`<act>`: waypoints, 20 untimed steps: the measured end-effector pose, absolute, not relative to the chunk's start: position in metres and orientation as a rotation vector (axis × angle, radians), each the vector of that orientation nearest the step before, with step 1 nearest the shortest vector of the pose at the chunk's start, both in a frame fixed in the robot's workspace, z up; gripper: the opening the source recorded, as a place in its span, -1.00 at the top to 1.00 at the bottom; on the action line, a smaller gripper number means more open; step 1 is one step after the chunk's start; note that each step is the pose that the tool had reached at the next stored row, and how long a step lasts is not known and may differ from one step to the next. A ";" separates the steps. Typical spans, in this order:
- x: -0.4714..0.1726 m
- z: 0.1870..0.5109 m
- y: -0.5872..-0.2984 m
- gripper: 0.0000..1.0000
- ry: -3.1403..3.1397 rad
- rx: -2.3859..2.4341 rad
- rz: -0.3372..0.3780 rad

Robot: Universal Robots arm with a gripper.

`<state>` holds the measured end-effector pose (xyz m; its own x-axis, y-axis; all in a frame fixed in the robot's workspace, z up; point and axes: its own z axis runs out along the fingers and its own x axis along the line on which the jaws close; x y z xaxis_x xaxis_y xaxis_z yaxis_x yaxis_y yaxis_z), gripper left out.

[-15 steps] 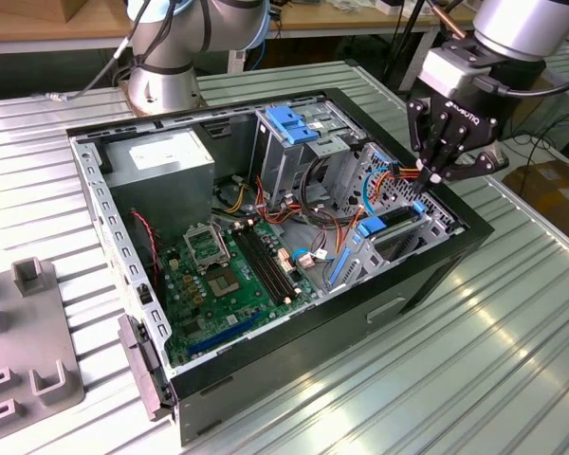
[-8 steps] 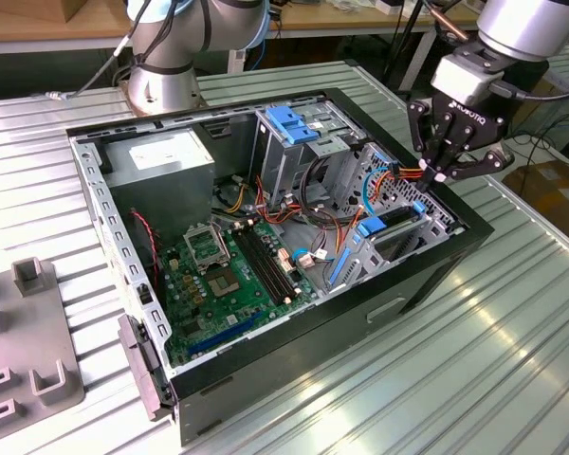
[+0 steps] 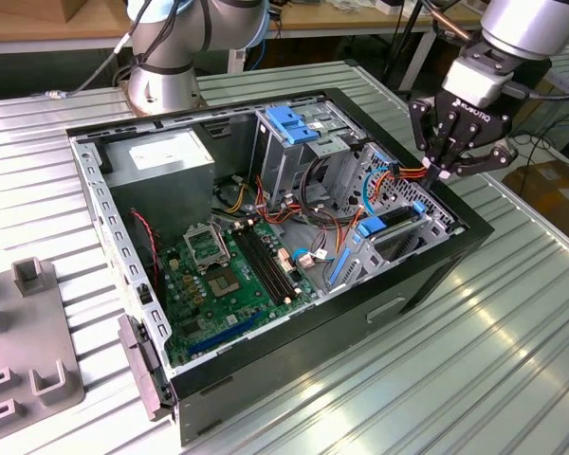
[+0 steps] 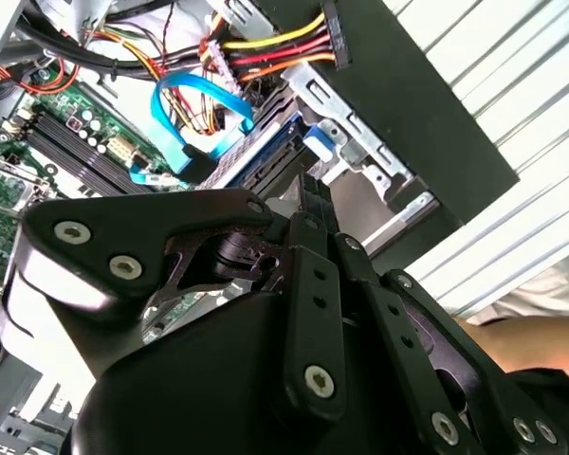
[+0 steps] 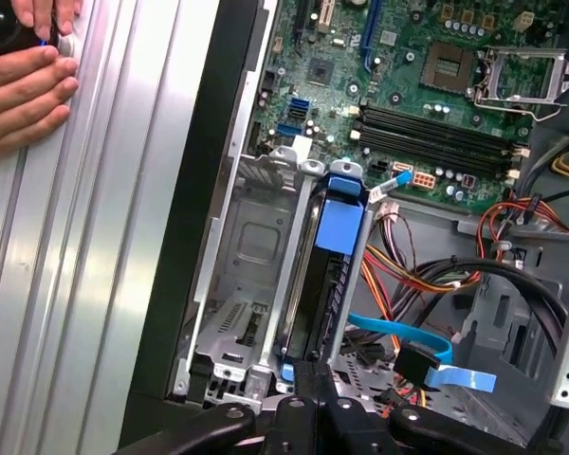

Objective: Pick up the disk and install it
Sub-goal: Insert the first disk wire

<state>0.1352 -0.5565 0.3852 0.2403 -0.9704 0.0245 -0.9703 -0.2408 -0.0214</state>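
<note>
Pincer, black and two-fingered, hangs with its fingers drawn together to a point and nothing between them. It sits over the grey sheet-metal drive cage at the exterior view's right end of the open black computer case.

The grey-silver metal disk in its bright blue plastic bracket stands on edge in a slot of that cage, with the bracket's blue tab towards the green motherboard. The fingertips are just by the disk's outer end; I cannot tell whether they touch it.

The disk looks nearly or fully seated, so the step in hand appears to be the final push home. Doing it well would mean:
- pressing on the bracket's end, not on the drive's face
- keeping the push in line with the cage rails so the bracket does not jam
- staying off the bundle of orange and yellow wires and the flat light-blue data cable, both just beside the slot

A person's hand rests on the ribbed metal tabletop, well apart from the cage.

As for writing, white lettering sits on the pincer's body in the exterior view, and the grey power-supply box carries a white sticker. No print on the disk can be read.
</note>
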 end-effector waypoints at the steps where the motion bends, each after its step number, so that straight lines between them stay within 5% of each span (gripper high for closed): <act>1: 0.138 0.385 -0.556 0.80 1.927 -2.479 -0.051; 20: 0.155 0.385 -0.550 0.51 1.770 -2.590 -0.051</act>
